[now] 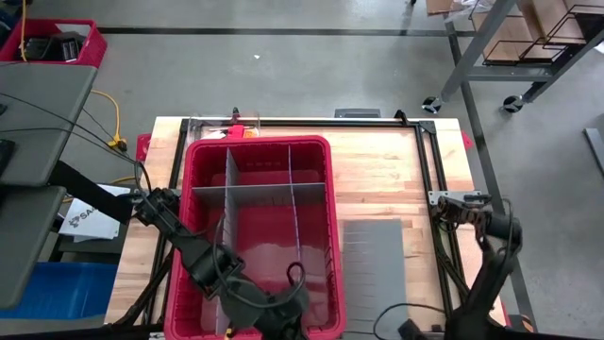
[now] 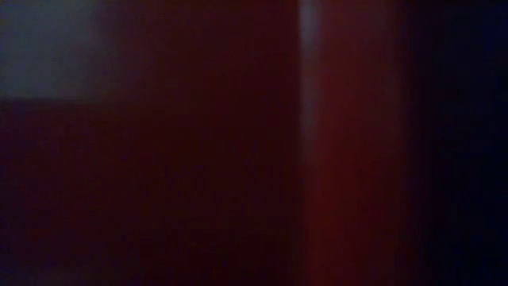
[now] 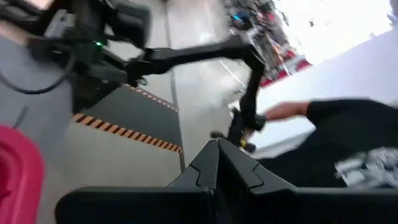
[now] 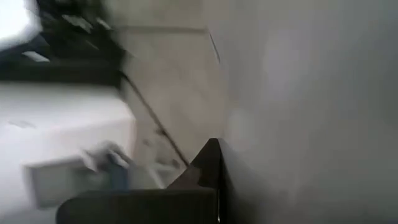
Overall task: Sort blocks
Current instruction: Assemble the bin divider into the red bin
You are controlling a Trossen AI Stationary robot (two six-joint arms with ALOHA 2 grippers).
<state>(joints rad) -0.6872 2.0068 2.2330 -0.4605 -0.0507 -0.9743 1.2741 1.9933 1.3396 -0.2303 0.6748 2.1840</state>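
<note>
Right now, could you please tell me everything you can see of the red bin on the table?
The red bin is a large rectangular tub that looks like plastic, with a thick rolled rim and solid walls. It sits upright on the wooden table, towards its left half. Grey divider sheets stand inside it, splitting the far part into compartments; no blocks show in them. The left arm reaches over its near left corner. Another flat grey slotted sheet lies on the table just right of the bin.
</note>
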